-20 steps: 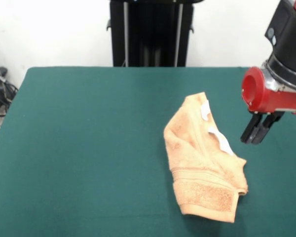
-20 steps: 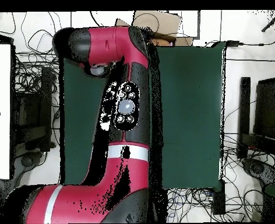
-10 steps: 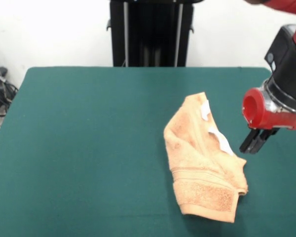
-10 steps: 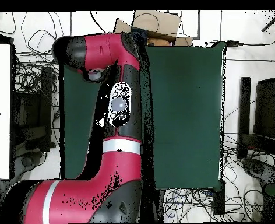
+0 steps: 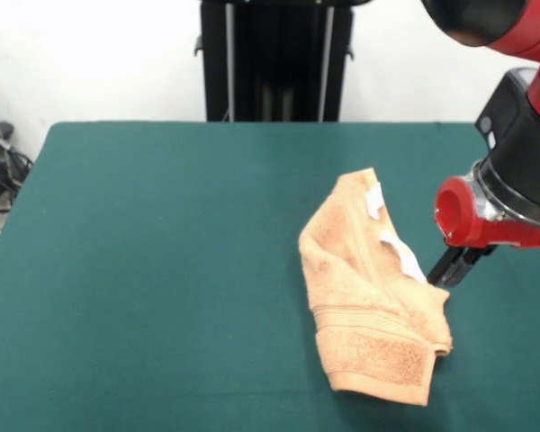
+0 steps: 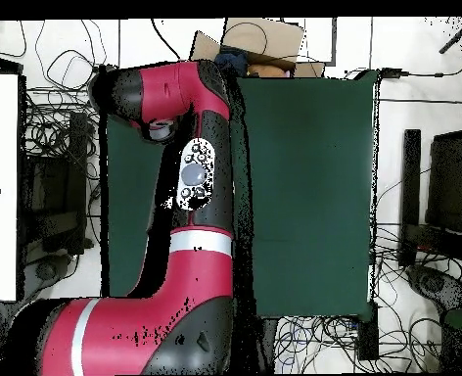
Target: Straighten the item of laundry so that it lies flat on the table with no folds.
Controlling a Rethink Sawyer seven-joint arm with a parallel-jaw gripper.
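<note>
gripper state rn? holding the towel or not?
Gripper: cannot tell open or closed. It sits right beside the towel, at the edge with the white tags; no grasp is visible.

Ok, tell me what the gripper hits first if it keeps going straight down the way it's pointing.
Probably the towel. The gripper points down beside the towel's edge nearest it, by the white tags. Depth is unclear from the front view, so it could instead land on bare green table just beside the cloth.
</note>
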